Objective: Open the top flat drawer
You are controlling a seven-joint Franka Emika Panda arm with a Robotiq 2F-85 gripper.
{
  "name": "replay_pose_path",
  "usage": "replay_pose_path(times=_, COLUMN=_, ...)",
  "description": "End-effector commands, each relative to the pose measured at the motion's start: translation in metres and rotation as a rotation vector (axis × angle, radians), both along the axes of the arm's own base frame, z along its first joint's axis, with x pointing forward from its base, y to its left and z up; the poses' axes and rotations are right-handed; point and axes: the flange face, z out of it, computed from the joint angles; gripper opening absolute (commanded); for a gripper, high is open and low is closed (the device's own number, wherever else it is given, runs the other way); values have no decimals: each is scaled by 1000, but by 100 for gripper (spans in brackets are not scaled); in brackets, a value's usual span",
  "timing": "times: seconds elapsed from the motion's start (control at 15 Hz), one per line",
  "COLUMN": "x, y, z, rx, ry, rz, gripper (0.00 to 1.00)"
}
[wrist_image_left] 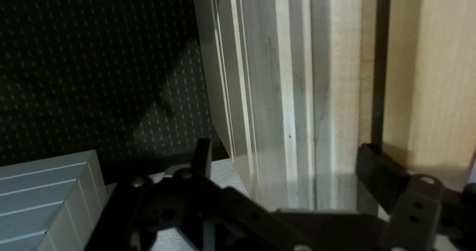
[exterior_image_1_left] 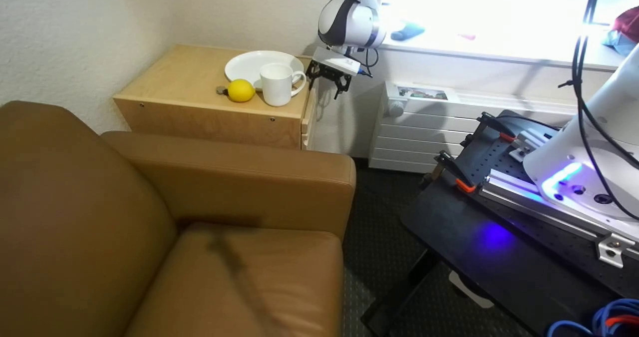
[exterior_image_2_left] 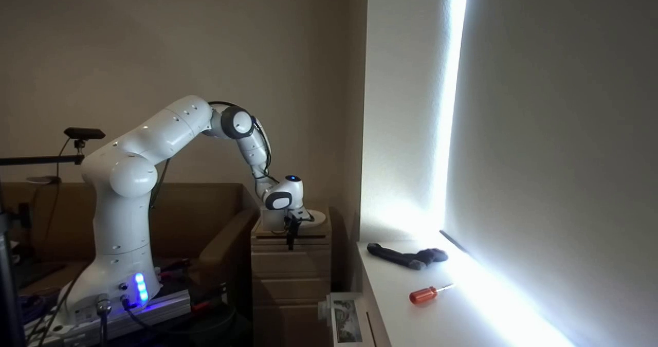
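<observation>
Hand point(wrist_image_left: 285, 146) spread wide, one finger point(wrist_image_left: 380, 176) by the top flat drawer point(wrist_image_left: 346, 80) — reached, I'd judge, most of the pull still to come

Light wooden cabinet top point(exterior_image_1_left: 174, 77) carries white plate point(exterior_image_1_left: 246, 66), upright white mug point(exterior_image_1_left: 275, 85), yellow rounded object point(exterior_image_1_left: 241, 91). Yellow object lies near mug; mug–plate contact unclear.

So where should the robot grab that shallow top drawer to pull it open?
Probably the top drawer's pale front strip, from above: in the wrist view, a dark gap separates it from the cabinet top, so the spread jaws could straddle it, one side behind, one in front.
</observation>
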Motion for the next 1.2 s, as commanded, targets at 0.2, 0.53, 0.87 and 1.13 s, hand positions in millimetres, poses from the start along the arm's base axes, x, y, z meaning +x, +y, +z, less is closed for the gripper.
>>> replay_pose_path(times=0.2, x=-1, y=14, z=-14, rx=-54, ry=55, rz=127, gripper=100)
replay_pose_path(times=0.53, x=3, y=9, z=-21, rx=-65, ry=176, rz=143, gripper=100)
replay_pose_path(times=0.87, x=9, y=16, z=-6, rx=-45, ry=82, rz=129, gripper=100)
replay_pose_path(times=1.13, x=7, y=3, z=2, rx=-45, ry=87, rz=93, gripper=100)
